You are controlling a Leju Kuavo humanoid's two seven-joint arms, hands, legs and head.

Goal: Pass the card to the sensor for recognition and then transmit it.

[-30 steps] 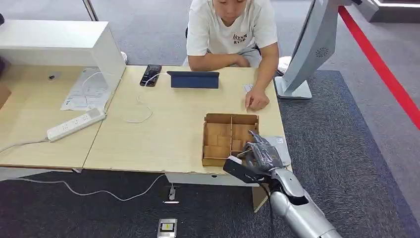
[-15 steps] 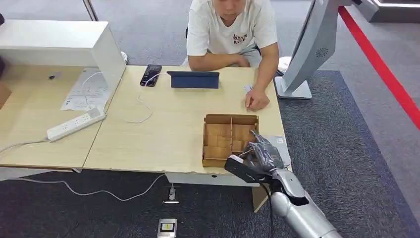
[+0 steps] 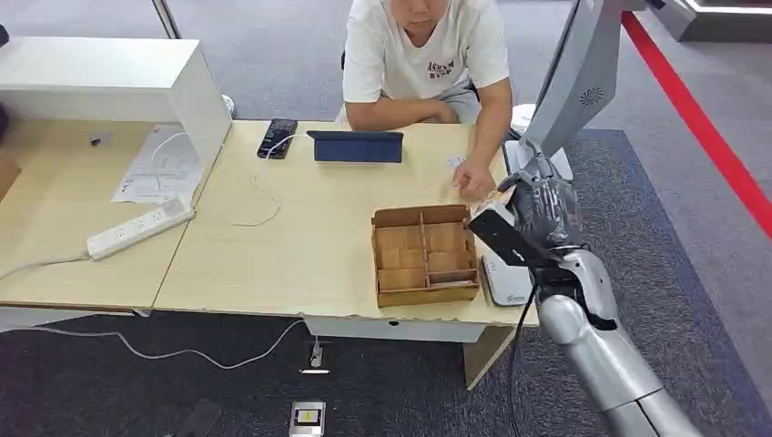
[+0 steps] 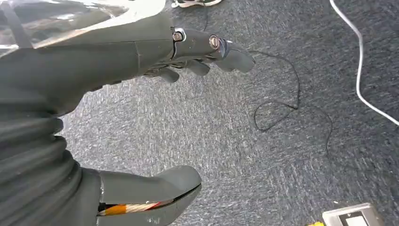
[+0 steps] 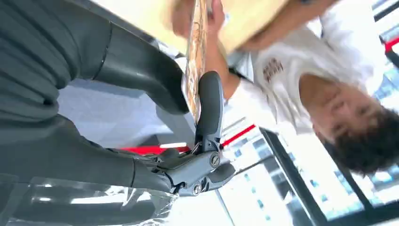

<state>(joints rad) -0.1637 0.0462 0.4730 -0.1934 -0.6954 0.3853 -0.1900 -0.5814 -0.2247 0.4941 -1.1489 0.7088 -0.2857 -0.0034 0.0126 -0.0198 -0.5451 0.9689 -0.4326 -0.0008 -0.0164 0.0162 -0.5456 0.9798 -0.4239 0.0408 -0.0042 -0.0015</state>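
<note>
The right hand (image 3: 539, 211) pinches the card (image 5: 194, 70) edge-on between thumb and fingers, raised above the sensor (image 3: 506, 278), which lies just below it. The left hand (image 4: 141, 94) hangs spread. Risk: the thin pinch may let the card slip or tilt, spoiling recognition.

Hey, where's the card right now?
The card is pinched in the right robot hand, raised at the table's right edge beside the cardboard box and above the white sensor, close to the person's hand.
</note>
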